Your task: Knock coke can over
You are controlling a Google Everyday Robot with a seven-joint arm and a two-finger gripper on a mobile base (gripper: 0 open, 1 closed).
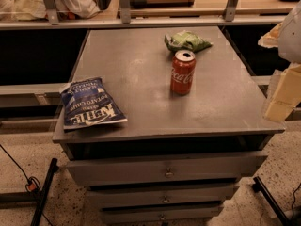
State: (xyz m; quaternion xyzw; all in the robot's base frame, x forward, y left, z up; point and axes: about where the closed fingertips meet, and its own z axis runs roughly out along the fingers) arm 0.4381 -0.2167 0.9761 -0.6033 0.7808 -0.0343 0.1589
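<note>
The coke can [182, 72] is red with white script and a silver top. It stands upright on the grey cabinet top [141, 69], right of the middle. My gripper [281, 98] is pale yellow and hangs at the right edge of the view, over the cabinet's right edge. It is well to the right of the can and apart from it. Part of the arm above it is cut off by the frame.
A small green snack bag [186, 41] lies just behind the can. A blue chip bag [91, 103] lies at the front left corner, overhanging the edge. Drawers [164, 172] are below the top. A railing [141, 20] runs behind; black stand legs [44, 192] are on the floor.
</note>
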